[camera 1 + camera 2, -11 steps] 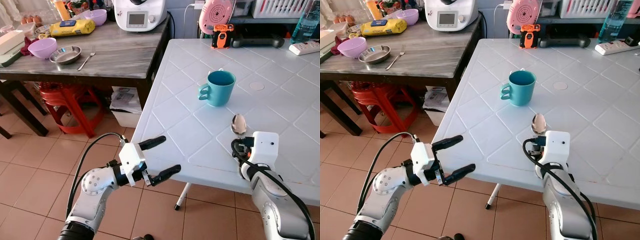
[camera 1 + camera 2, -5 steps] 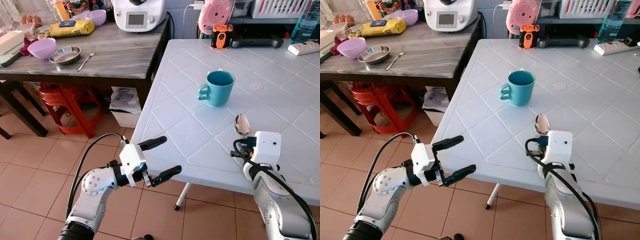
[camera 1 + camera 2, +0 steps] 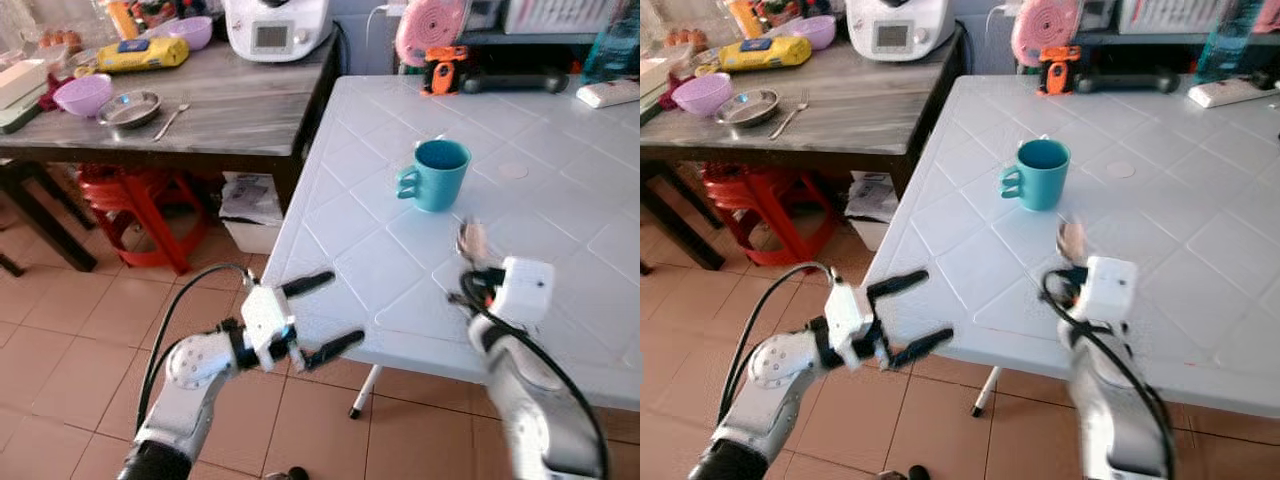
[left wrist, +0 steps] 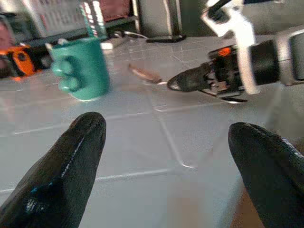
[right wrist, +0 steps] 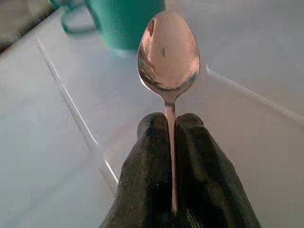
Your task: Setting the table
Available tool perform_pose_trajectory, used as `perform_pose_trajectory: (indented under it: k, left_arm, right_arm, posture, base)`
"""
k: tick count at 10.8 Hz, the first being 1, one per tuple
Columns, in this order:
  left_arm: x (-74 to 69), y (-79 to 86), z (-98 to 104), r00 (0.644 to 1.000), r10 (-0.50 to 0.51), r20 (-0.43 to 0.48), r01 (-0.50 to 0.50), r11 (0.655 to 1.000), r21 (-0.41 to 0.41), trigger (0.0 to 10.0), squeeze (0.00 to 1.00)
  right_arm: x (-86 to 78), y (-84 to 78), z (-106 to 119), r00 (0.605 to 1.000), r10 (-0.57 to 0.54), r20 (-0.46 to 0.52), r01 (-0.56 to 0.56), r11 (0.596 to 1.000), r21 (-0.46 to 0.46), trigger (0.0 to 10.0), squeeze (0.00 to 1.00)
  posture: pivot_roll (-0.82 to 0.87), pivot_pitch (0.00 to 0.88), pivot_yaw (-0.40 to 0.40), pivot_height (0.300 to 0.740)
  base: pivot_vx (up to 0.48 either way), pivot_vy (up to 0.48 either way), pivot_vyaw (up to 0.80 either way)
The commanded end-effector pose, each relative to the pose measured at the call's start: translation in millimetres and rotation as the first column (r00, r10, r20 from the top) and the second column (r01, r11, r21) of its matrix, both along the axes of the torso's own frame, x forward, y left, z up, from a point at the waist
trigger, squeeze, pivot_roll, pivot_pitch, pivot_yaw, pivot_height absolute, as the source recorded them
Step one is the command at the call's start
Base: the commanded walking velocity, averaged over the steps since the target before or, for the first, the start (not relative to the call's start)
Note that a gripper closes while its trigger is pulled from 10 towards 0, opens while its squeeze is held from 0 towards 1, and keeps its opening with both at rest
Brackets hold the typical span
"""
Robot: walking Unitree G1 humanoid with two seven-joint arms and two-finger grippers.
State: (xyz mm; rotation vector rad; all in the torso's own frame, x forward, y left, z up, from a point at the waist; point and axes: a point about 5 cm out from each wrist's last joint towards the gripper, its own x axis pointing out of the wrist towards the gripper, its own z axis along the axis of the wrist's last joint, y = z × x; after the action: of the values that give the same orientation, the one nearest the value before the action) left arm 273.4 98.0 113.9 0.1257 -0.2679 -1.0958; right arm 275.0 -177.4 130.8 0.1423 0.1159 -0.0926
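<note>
A teal mug [image 3: 438, 172] stands upright on the white table [image 3: 345, 255], its handle toward the left. Just in front of it, a metal spoon [image 3: 468, 240] is held low over the tabletop, bowl end pointing at the mug. My right gripper [image 5: 170, 124] is shut on the spoon's handle, and in the right wrist view the spoon bowl [image 5: 168, 52] sticks out past the fingertips. My left gripper [image 3: 342, 308] hangs open at the table's front left edge, above the tabletop, with nothing between its fingers [image 4: 71, 161].
A dark wooden table [image 3: 230, 110] on the left carries a purple bowl [image 3: 83, 94], a metal dish [image 3: 130, 108], a fork [image 3: 172, 116] and a white appliance [image 3: 275, 25]. A red stool [image 3: 135, 205] stands under it. An orange device [image 3: 445, 70] and a power strip [image 3: 610, 92] sit at the white table's back.
My right gripper has shifted the spoon slightly left, and that arm now looks blurred. The left gripper has stayed open in the same place.
</note>
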Motion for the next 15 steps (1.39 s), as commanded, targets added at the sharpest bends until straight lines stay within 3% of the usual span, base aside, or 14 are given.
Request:
perform_pose_trajectory:
  k: [1,2,3,5,6,7,11,15]
  left_arm:
    - [7.4,6.0,5,0.998,0.062,0.014,-0.062,0.998,-0.014,10.0,0.0]
    - [15.8,7.7,11,0.991,0.136,0.002,-0.136,0.988,-0.067,10.0,0.0]
    - [24.2,12.5,15,0.973,0.228,-0.029,-0.23,0.966,-0.115,10.0,0.0]
    - [39.7,27.2,15,0.906,0.418,-0.07,-0.424,0.899,-0.114,10.0,0.0]
    - [44.5,37.4,9,0.848,0.52,-0.1,-0.528,0.845,-0.084,10.0,0.0]
    - [44.2,39.3,7,0.836,0.537,-0.115,-0.547,0.834,-0.078,10.0,0.0]
    - [43.2,30.7,3,0.823,0.55,-0.14,-0.563,0.824,-0.073,10.0,0.0]
    - [44.6,22.5,5,0.846,0.516,-0.13,-0.528,0.846,-0.075,10.0,0.0]
  right_arm:
    - [0.0,4.7,14,0.997,0.01,0.079,-0.01,1.0,0.007,0.0,0.0]
    - [-0.8,11.7,21,0.991,0.026,0.133,-0.027,1.0,0.012,1.1,0.0]
    - [-1.7,17.5,27,0.984,0.037,0.176,-0.038,0.999,0.0,9.8,0.0]
    - [-2.8,18.9,29,0.98,0.03,0.198,-0.026,0.999,-0.023,10.0,0.0]
    - [-3.3,17.4,29,0.977,0.017,0.213,-0.014,1.0,-0.016,10.0,0.0]
    - [-2.6,17.2,30,0.975,0.023,0.219,-0.02,1.0,-0.015,10.0,0.0]
    - [-0.5,19.7,29,0.974,0.031,0.223,-0.028,0.999,-0.017,10.0,0.0]
    - [0.2,18.0,27,0.974,0.021,0.228,-0.013,0.999,-0.034,10.0,0.0]
  posture:
    - [-0.13,0.108,0.131,0.74]
    - [-0.13,0.107,0.131,0.74]
    - [-0.13,0.105,0.136,0.74]
    - [-0.13,0.104,0.138,0.74]
    - [-0.13,0.1,0.135,0.74]
    - [-0.13,0.098,0.131,0.74]
    - [-0.12,0.097,0.128,0.74]
    - [-0.13,0.088,0.138,0.74]
  base:
    - [0.0,0.0,0.0]
    - [0.0,0.0,0.0]
    - [0.0,0.0,0.0]
    - [0.0,0.0,0.0]
    - [0.0,0.0,0.0]
    - [0.0,0.0,0.0]
    - [0.0,0.0,0.0]
    - [0.0,0.445,0.0]
